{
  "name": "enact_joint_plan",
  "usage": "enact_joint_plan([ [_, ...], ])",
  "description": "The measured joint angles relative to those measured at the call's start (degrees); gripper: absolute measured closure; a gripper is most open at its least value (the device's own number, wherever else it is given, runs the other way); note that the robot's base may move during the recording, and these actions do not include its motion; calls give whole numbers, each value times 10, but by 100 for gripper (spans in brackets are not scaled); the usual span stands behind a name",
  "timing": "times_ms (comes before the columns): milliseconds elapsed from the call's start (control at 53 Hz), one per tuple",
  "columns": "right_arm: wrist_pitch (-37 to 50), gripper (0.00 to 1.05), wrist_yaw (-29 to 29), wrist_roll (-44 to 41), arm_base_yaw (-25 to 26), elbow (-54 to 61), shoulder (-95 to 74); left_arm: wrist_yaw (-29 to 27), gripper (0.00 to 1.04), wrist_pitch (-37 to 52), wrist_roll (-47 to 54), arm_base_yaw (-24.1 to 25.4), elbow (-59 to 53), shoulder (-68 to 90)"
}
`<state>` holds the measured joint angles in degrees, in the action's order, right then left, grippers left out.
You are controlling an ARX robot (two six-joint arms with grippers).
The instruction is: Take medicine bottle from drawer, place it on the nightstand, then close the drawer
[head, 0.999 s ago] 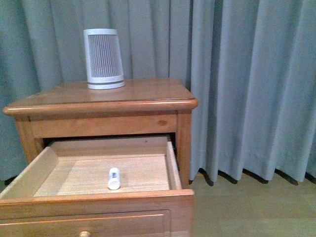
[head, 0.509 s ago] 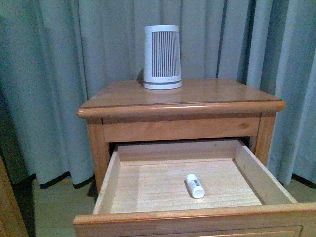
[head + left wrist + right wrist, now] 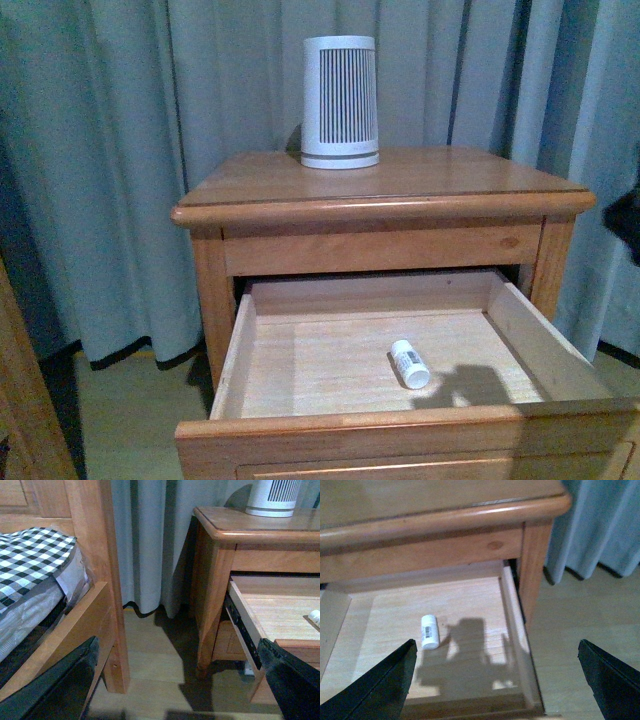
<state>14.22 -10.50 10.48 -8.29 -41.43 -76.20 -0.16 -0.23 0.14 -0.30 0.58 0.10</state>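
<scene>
Medicine bottle [image 3: 409, 364] is in the drawer [image 3: 360, 432], lying on its side on the pale wood floor. It sits a bit right of centre in the front view, clear of all four walls and angled slightly to the drawer front. It's a small white cylinder, short and stubby, with a label carrying fine dark print like a barcode [image 3: 429, 632]. I can't make out where the cap starts. A dark shadow falls on the drawer floor just beside it, on the side nearer the right wall. The drawer is pulled well out of the nightstand [image 3: 400, 182], with its slide rail visible in the left wrist view. On the nightstand top, the only thing is the ribbed white device [image 3: 340, 102], upright near the back edge in front of the grey curtain [image 3: 120, 150]. Right gripper [image 3: 496, 646] hangs above the open drawer with its jaws spread wide, the bottle below and off toward one finger, not touched. Left gripper [image 3: 177, 647] is also spread wide, low over the floor between the bed frame [image 3: 97, 580] and the nightstand, well apart from the bottle, which only peeks in at the frame edge [image 3: 315, 616]. Checked bedding [image 3: 30, 550] is on the bed.
</scene>
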Motion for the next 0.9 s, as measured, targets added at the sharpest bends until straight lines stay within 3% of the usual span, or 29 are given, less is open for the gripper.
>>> enact_joint_plan([
  [377,-64,7,24,31,-34,-222,-308,0,7,0,0,0,0,0],
  [905,-103,7,1,27,-76,-405,-520,0,7,0,0,0,0,0],
])
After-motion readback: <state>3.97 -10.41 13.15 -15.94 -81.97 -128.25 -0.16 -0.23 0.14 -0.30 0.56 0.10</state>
